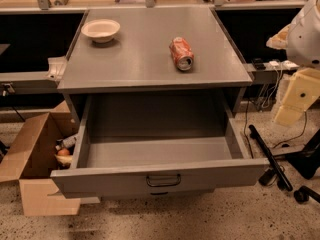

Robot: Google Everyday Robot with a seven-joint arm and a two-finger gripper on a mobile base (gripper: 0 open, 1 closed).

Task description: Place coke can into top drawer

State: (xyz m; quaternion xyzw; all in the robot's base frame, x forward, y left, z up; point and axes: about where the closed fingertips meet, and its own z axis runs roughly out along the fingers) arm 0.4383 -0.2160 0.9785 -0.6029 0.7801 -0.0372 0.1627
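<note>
The coke can (181, 53), orange-red with a silver top, lies on its side on the grey cabinet top, right of centre, its open end facing the front. The top drawer (160, 154) is pulled fully out below it and nothing shows inside. Its front panel has a small dark bail handle (163, 180) at centre. My gripper (289, 111), cream-coloured, hangs at the right edge of the view beside the cabinet, below the white arm (306, 31). It is to the right of the can, apart from it, and holds nothing that shows.
A cream round bowl (100, 30) stands at the back left of the cabinet top. An open brown cardboard box (35, 159) with items inside sits on the floor left of the drawer. Black legs and cables (270, 159) lie on the floor at the right.
</note>
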